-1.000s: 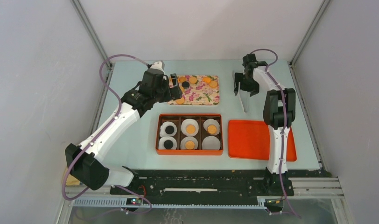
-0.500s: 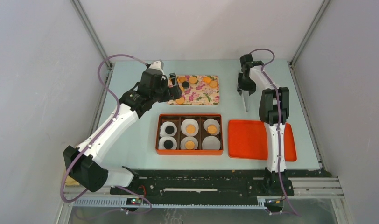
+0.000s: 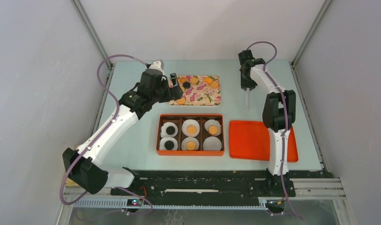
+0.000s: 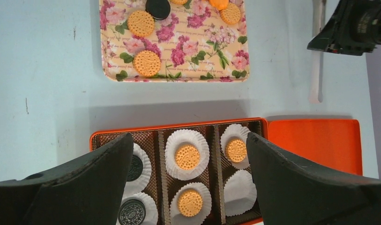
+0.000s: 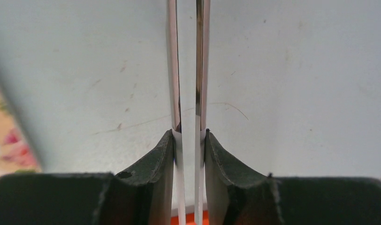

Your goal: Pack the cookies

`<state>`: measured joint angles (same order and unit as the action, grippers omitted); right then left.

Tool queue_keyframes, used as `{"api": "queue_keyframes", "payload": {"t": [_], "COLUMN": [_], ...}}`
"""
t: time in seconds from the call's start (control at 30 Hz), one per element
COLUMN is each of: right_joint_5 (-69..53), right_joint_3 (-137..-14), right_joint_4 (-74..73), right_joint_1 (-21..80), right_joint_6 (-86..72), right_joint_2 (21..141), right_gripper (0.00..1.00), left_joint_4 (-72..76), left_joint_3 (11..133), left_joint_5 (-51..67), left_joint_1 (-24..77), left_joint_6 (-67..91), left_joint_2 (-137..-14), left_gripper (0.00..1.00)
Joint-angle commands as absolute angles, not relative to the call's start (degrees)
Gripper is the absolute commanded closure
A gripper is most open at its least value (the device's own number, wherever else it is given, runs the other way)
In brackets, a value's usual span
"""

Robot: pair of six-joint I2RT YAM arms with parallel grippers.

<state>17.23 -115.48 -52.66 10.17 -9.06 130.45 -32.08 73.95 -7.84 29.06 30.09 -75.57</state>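
Overhead, the left claw [image 3: 173, 80] hangs at the left end of the flowered tray [image 3: 212, 99], where loose cookies [image 3: 194, 80] lie; the right claw [image 3: 247, 86] grips tongs [image 3: 247, 99] over the worktop [image 3: 132, 117]. From the left wrist, its fingers [image 4: 85, 187] gape wide above the orange box [image 4: 179, 125], five paper cups [image 4: 171, 149] holding cookies. The right wrist shows fingers clamped on both tong blades.

Overhead and wrist views sharing cookies [image 3: 191, 128] [image 4: 187, 156]

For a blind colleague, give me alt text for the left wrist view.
The open left gripper frames an orange box of six paper liners, five holding cookies and the near-right liner empty. Beyond it, a floral tray carries more loose cookies; an orange lid lies right of the box, tongs beyond it.
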Motion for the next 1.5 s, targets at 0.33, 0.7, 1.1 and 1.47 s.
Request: {"api": "queue_keyframes", "payload": {"t": [0.33, 0.7, 1.1, 1.47], "right_joint_5": [14.3, 3.5, -8.3, -9.0], "right_joint_3": [-122.5, -103.3, -100.6, -105.9], "right_joint_4": [-63.6, -55.1, -51.8, -51.6], "right_joint_1": [17.7, 21.6, 24.8, 29.8], "right_joint_6": [-3.6, -3.5, -3.0, -3.9], "right_joint_2": [119.5, 102.4, 99.1, 104.6], "right_gripper": [0.64, 0.68, 0.70, 0.72], "left_joint_4": [-28.8, -20.4, -14.3, -12.1], "left_joint_3": [78.0, 96.4, 99.3, 98.1], "left_joint_5": [1.2, 10.1, 19.5, 23.3], "left_joint_1": [22.3, 19.2, 21.6, 23.8], "left_joint_6": [32.8, 36.3, 40.9, 43.6], "left_joint_2": [-73.3, -94.9, -104.0, -106.3], "left_gripper": [0.05, 0.06, 0.08, 0.08]}}
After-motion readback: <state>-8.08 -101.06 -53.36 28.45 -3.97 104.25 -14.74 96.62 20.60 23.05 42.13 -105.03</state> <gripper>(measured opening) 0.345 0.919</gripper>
